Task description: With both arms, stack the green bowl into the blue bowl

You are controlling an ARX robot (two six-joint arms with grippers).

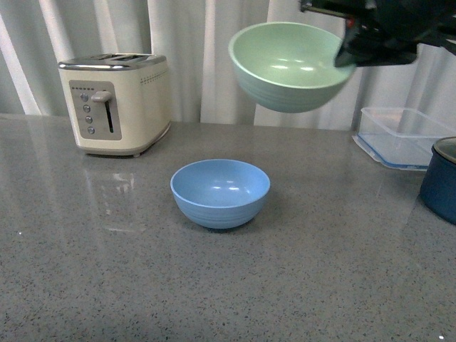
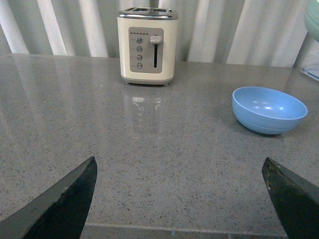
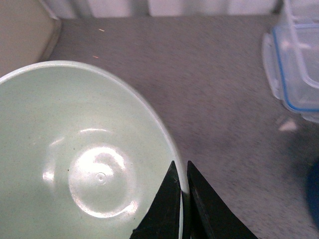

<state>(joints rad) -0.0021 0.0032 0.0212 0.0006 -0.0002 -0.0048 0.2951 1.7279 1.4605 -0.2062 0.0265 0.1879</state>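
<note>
The green bowl hangs high in the air, tilted, above and to the right of the blue bowl. My right gripper is shut on the green bowl's right rim; in the right wrist view its fingers pinch the rim of the green bowl. The blue bowl stands upright and empty on the grey counter. In the left wrist view my left gripper is open low over the counter, and the blue bowl lies far ahead to one side.
A cream toaster stands at the back left. A clear blue-rimmed container and a dark navy pot sit at the right edge. White curtains close off the back. The counter's front edge shows under the left gripper.
</note>
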